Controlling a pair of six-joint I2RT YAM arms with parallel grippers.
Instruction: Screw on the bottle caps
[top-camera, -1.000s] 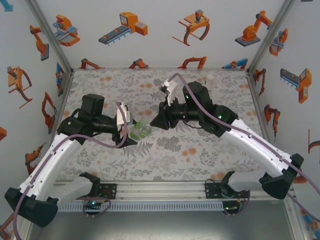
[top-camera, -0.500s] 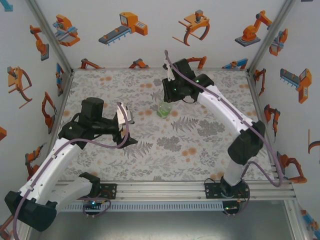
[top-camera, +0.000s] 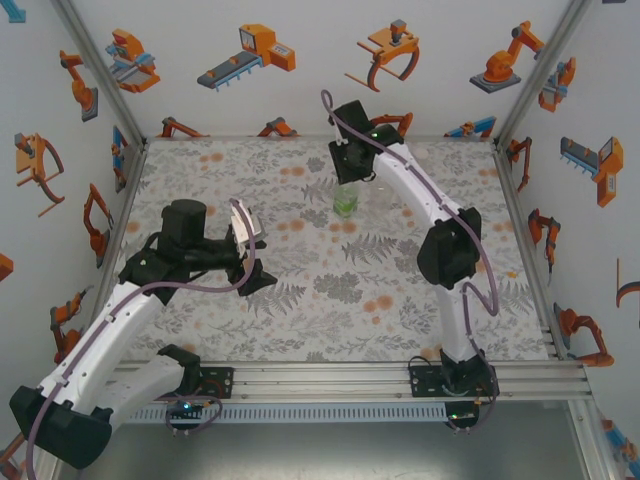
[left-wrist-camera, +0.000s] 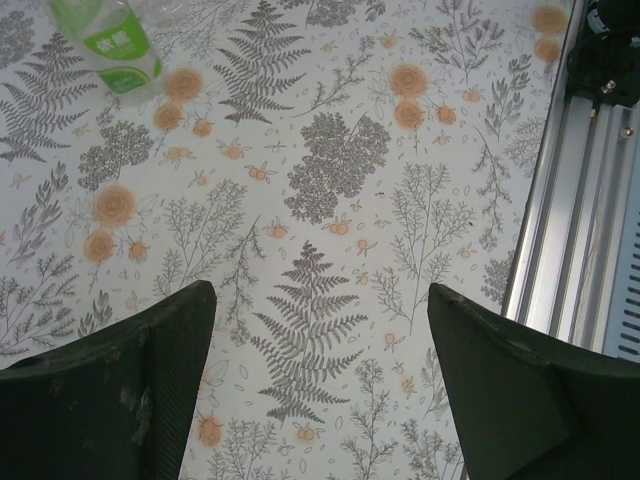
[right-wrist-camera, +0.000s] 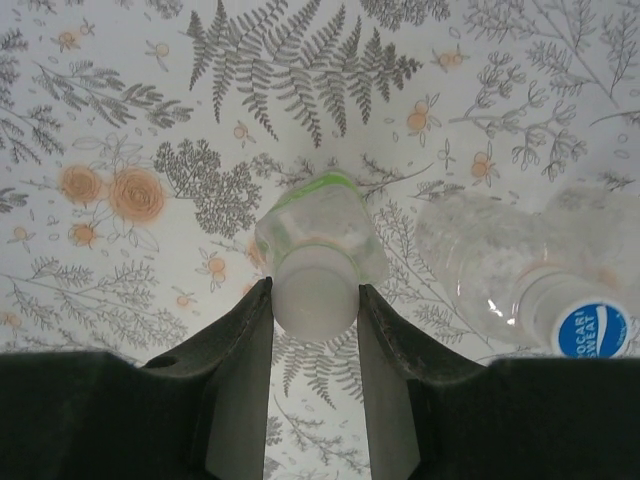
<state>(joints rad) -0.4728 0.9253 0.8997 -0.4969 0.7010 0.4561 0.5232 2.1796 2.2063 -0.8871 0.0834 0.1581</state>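
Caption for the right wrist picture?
Right gripper pinches the white cap of the green bottle, a clear bottle beside it.

The top external camera is looking down from above and behind, taking in the whole floral tablecloth (top-camera: 330, 310), with the arm bases (top-camera: 200, 380) along the bottom edge. The left wrist camera is facing down at the cloth from mid height, the left gripper (left-wrist-camera: 320, 295) framing its lower corners. The right wrist camera is peering down from very near. All three are sharing the green bottle (top-camera: 345, 202).
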